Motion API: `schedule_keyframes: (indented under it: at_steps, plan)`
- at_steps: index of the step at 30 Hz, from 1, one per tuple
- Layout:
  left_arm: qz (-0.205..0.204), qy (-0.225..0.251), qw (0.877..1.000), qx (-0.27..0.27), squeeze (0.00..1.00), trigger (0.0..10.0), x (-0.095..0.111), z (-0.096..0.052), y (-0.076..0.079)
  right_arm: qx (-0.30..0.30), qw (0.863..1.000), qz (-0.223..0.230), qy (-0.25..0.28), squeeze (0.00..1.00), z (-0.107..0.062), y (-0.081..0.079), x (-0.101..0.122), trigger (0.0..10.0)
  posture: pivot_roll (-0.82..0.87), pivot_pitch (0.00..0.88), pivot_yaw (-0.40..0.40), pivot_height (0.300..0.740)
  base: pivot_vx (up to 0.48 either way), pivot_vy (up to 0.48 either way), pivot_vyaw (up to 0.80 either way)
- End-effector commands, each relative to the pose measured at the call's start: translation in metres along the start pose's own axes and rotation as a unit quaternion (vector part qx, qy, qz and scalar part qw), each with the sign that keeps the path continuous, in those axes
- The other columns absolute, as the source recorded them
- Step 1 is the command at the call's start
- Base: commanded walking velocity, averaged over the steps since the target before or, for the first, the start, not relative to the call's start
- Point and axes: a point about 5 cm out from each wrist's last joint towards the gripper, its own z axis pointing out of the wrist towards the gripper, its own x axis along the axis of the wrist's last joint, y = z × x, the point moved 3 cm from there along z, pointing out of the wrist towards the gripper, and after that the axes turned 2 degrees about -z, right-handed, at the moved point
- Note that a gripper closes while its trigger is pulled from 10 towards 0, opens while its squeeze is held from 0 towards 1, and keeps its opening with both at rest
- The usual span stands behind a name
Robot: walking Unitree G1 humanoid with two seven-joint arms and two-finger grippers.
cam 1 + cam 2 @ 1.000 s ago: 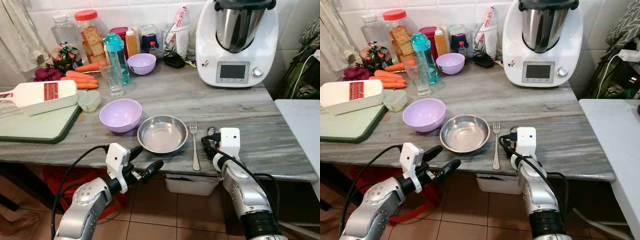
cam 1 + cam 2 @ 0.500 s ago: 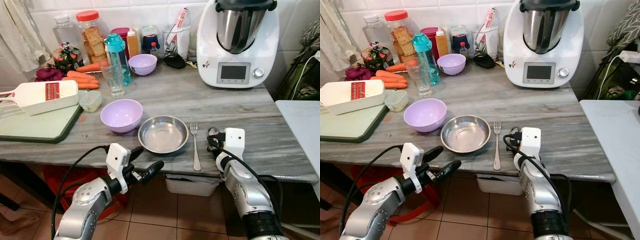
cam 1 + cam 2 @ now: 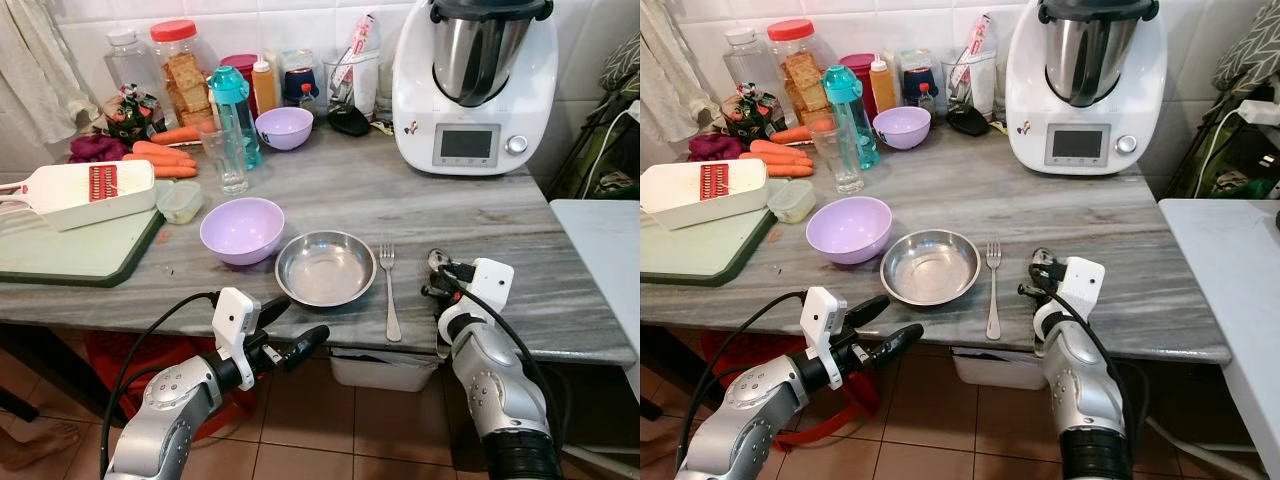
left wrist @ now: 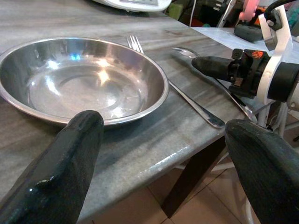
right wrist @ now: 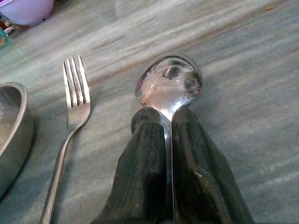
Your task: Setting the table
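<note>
The right gripper is clamped on the neck of a spoon, holding it low over the marble counter beside the fork and steel bowl, probably to lay it there, while the left gripper waits with fingers apart just past the counter edge.

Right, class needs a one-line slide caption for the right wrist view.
Right gripper shut on a spoon over the marble counter, beside the fork.
</note>
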Motion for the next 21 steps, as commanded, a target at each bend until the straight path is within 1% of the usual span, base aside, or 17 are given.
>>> schedule_keyframes:
  at_steps: [1, 4, 6, 7, 8, 9, 11, 12, 14, 15, 16, 18, 20, 21]
  plan:
    - [0.006, 0.0, 1.0, -0.004, 0.0, 10.0, 0.003, -0.001, 0.001, -0.012, 1.0, 0.01, -0.019, 0.0, -0.003, 0.004, -0.011, 0.0, 0.01, 0.0, 0.088, 0.74, 0.0, 0.0, 0.0]
    - [0.008, 0.001, 1.0, -0.003, 0.0, 10.0, 0.004, 0.0, 0.0, -0.015, 0.999, 0.034, -0.013, 0.0, -0.004, 0.005, -0.012, 0.0, 0.01, 0.0, 0.092, 0.74, 0.0, 0.0, 0.0]
    - [0.008, 0.001, 1.0, -0.002, 0.0, 10.0, 0.005, 0.0, 0.0, -0.002, 0.997, 0.072, 0.002, 0.0, -0.004, 0.002, -0.008, 0.0, 0.01, 0.0, 0.092, 0.74, 0.0, 0.0, 0.0]
    - [0.008, 0.001, 1.0, -0.003, 0.0, 10.0, 0.005, 0.001, -0.001, 0.023, 0.989, 0.146, 0.016, 0.0, -0.005, -0.005, -0.003, 0.0, 0.01, 0.0, 0.092, 0.74, 0.0, 0.0, 0.0]
    - [0.008, 0.001, 1.0, -0.003, 0.0, 10.0, 0.005, 0.001, -0.001, 0.033, 0.984, 0.176, 0.019, 0.0, -0.005, -0.007, -0.002, 0.0, 0.01, 0.0, 0.092, 0.74, 0.0, 0.0, 0.0]
    - [0.008, 0.0, 1.0, -0.003, 0.0, 10.0, 0.005, 0.001, -0.001, 0.044, 0.973, 0.225, 0.024, 0.0, -0.005, -0.009, 0.0, 0.0, 0.01, 0.0, 0.098, 0.74, 0.0, 0.0, 0.0]
    - [0.009, 0.0, 1.0, -0.003, 0.0, 10.0, 0.005, 0.001, -0.001, 0.06, 0.956, 0.285, 0.032, 0.0, -0.005, -0.011, 0.003, 0.0, 0.01, 0.0, 0.098, 0.74, 0.0, 0.0, 0.0]
    - [0.009, -0.001, 1.0, -0.003, 0.0, 10.0, 0.006, 0.002, -0.001, 0.094, 0.93, 0.352, 0.045, 0.0, -0.007, -0.016, 0.008, 0.0, 0.01, 0.0, 0.101, 0.74, 0.0, 0.0, 0.0]
    - [0.01, -0.001, 1.0, -0.003, 0.0, 10.0, 0.006, 0.002, -0.002, 0.128, 0.907, 0.398, 0.057, 0.0, -0.01, -0.022, 0.013, 0.0, 0.01, 0.0, 0.101, 0.74, 0.0, 0.0, 0.0]
    - [0.01, -0.001, 1.0, -0.002, 0.0, 10.0, 0.006, 0.002, -0.003, 0.14, 0.899, 0.41, 0.059, 0.0, -0.011, -0.024, 0.015, 0.0, 0.01, 0.0, 0.101, 0.74, 0.0, 0.0, 0.0]
    - [0.01, -0.001, 1.0, -0.002, 0.0, 10.0, 0.006, 0.002, -0.003, 0.175, 0.87, 0.457, 0.063, 0.0, -0.015, -0.029, 0.018, 0.0, 0.01, 0.0, 0.104, 0.74, 0.0, 0.0, 0.0]
    - [0.01, -0.001, 1.0, -0.002, 0.0, 10.0, 0.006, 0.002, -0.003, 0.201, 0.84, 0.499, 0.066, 0.0, -0.018, -0.03, 0.018, 0.0, 0.01, 0.0, 0.107, 0.74, 0.0, 0.0, 0.0]
    - [0.009, -0.001, 1.0, -0.002, 0.0, 10.0, 0.006, 0.003, -0.003, 0.204, 0.84, 0.499, 0.065, 0.0, -0.019, -0.03, 0.017, 0.0, 0.01, 0.0, 0.107, 0.74, 0.0, 0.0, 0.0]
    - [0.009, -0.002, 1.0, -0.003, 0.0, 10.0, 0.005, 0.003, -0.002, 0.192, 0.85, 0.488, 0.058, 0.0, -0.018, -0.029, 0.011, 0.0, 0.01, 0.0, 0.11, 0.74, 0.0, 0.0, 0.0]
